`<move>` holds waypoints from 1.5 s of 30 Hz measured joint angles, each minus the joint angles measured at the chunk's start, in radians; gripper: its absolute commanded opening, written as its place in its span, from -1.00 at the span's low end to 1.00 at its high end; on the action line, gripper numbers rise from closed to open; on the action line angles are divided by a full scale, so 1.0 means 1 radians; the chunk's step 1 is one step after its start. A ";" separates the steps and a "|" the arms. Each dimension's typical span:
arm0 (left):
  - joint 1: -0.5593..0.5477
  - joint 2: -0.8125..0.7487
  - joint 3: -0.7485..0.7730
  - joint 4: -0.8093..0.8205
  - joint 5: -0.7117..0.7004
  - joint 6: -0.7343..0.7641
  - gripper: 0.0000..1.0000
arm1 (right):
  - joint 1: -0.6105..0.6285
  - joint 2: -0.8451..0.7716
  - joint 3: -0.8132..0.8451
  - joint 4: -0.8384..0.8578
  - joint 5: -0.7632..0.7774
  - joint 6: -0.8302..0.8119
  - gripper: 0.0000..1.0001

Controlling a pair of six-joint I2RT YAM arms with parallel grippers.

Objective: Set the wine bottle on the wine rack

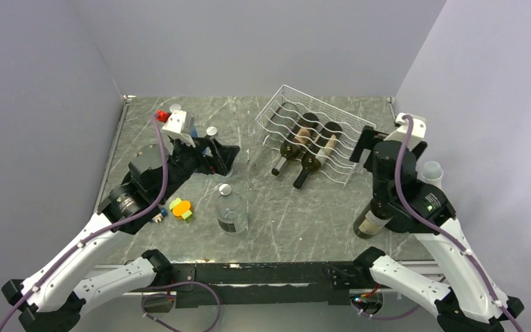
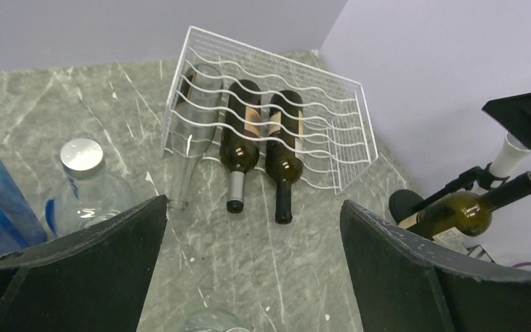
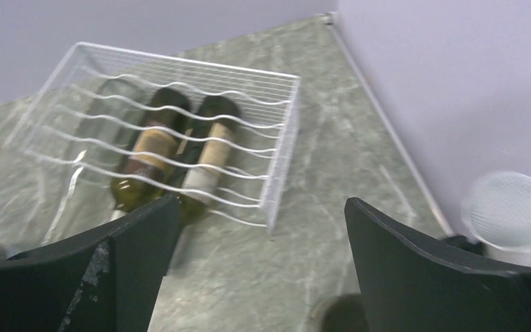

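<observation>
Overhead view: the wine rack (image 1: 349, 121) sits at the rear of the table (image 1: 283, 228), right of centre, with two dark bottles (image 1: 326, 138) lying in it, necks pointing toward the near edge. The wine bottle (image 1: 368, 223) stands upright on the table near the front right, beside the right arm and apart from the rack; nothing grips it. The right gripper (image 1: 366, 144) hangs just beside the rack's right edge, and the left gripper (image 1: 219, 155) rests left of the rack. Left wrist view: the left fingers are spread wide with nothing between them. A clear bottle (image 2: 193, 117) occupies the groove left of the dark pair, and the grooves to their right are vacant. Right wrist view: the right fingers are released and wide apart, holding nothing, and face the rack. A dark round shape at the bottom edge may be the bottle's top; this cannot be confirmed. Assessment: the pick-up step is in hand and the grasp is not yet made. The next move calls for bringing the right gripper to the bottle, closing firmly on it, lifting clear, then laying it into a vacant right-hand groove, neck downslope like its neighbours.
</observation>
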 measured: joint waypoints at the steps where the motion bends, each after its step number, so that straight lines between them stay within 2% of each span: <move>1: 0.000 0.006 -0.003 0.000 0.006 -0.004 0.99 | -0.004 -0.013 0.005 -0.027 0.028 0.005 0.86; 8: 0.000 -0.001 -0.024 0.018 0.028 -0.043 0.99 | -0.025 -0.072 -0.021 -0.188 0.214 0.106 0.85; 13: 0.000 -0.023 -0.064 0.035 0.028 -0.061 0.99 | -0.029 -0.098 -0.028 -0.346 0.278 0.259 0.74; 17: 0.000 -0.017 -0.069 0.042 0.028 -0.073 0.99 | -0.031 -0.143 -0.072 -0.409 0.280 0.347 0.65; 26: 0.000 0.006 -0.071 0.050 0.026 -0.088 0.99 | -0.031 -0.179 -0.171 -0.461 0.219 0.405 0.36; 28: 0.000 0.006 -0.072 0.051 0.024 -0.089 0.99 | -0.031 -0.201 -0.193 -0.460 0.203 0.405 0.25; 29: 0.000 0.006 -0.072 0.055 0.022 -0.089 0.99 | -0.031 -0.214 -0.204 -0.460 0.195 0.404 0.11; 32: 0.000 0.006 -0.077 0.064 -0.010 -0.108 0.99 | -0.031 -0.235 -0.225 -0.460 0.172 0.395 0.03; 33: 0.000 0.005 -0.082 0.070 -0.023 -0.114 0.99 | -0.031 -0.235 -0.227 -0.459 0.169 0.394 -0.06; 35: 0.000 0.002 -0.098 0.085 -0.057 -0.132 0.99 | -0.031 -0.232 -0.231 -0.459 0.158 0.392 -0.35; 37: 0.000 0.001 -0.110 0.088 -0.085 -0.146 0.99 | -0.031 -0.229 -0.232 -0.454 0.146 0.385 -0.97; 41: 0.000 0.015 -0.100 0.077 -0.115 -0.169 0.99 | -0.031 -0.221 -0.232 -0.439 0.135 0.352 -1.00; 45: 0.000 0.090 -0.022 0.043 -0.086 -0.169 0.99 | -0.031 -0.188 -0.196 -0.436 0.085 0.292 -1.00</move>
